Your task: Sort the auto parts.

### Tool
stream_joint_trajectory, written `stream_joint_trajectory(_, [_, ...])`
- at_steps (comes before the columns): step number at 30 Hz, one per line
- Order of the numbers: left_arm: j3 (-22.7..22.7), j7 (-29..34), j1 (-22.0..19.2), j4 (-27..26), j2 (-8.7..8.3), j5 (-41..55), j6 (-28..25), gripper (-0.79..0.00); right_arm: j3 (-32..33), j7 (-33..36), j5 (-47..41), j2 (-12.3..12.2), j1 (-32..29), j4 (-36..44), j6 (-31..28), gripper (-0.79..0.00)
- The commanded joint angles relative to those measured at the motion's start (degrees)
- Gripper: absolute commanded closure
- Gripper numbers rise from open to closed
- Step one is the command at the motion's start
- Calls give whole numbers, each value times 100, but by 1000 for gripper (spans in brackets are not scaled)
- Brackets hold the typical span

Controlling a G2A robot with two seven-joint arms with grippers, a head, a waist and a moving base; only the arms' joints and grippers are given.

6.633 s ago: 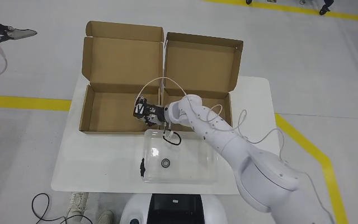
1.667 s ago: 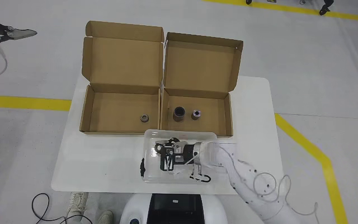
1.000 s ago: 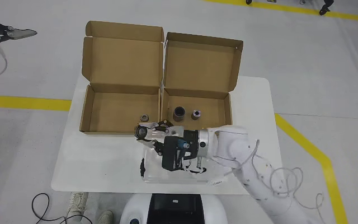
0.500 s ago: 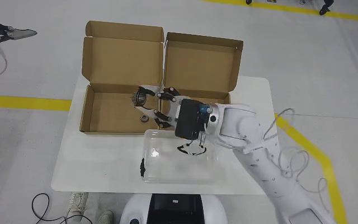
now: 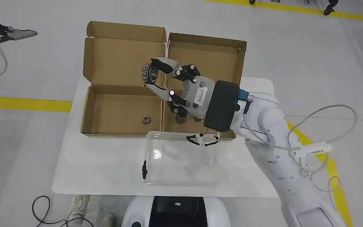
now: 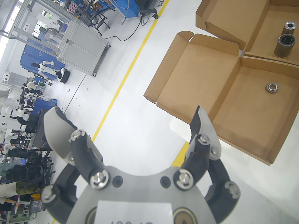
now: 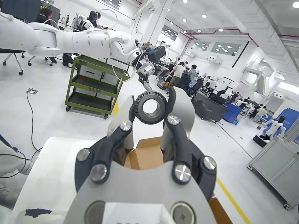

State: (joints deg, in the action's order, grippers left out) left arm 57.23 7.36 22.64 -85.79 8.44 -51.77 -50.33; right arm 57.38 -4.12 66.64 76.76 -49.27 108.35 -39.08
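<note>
The right tool (image 7: 151, 104) clamps a bearing (image 7: 139, 109) — a dark steel ring, rollers ribbing its rim, wide round bore.

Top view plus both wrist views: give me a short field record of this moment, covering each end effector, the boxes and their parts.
right end effector: shut on large bearing, held high above the boxes
left end effector: open, nothing between its fingers
left box: one small bearing
right box: dark sleeve and smaller metal bushing, both upright
clear tray: on table, in front of the boxes
</note>
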Motion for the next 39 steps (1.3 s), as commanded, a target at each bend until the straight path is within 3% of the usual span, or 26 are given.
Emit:
stream_joint_trajectory(1, [0,0,0,0,0,0,0,-785,-44,35,-12,12,24,2,54,0])
stream_joint_trajectory(39, [0,0,0,0,0,0,0,-785,-112,181,64,20,-115,33,230,0])
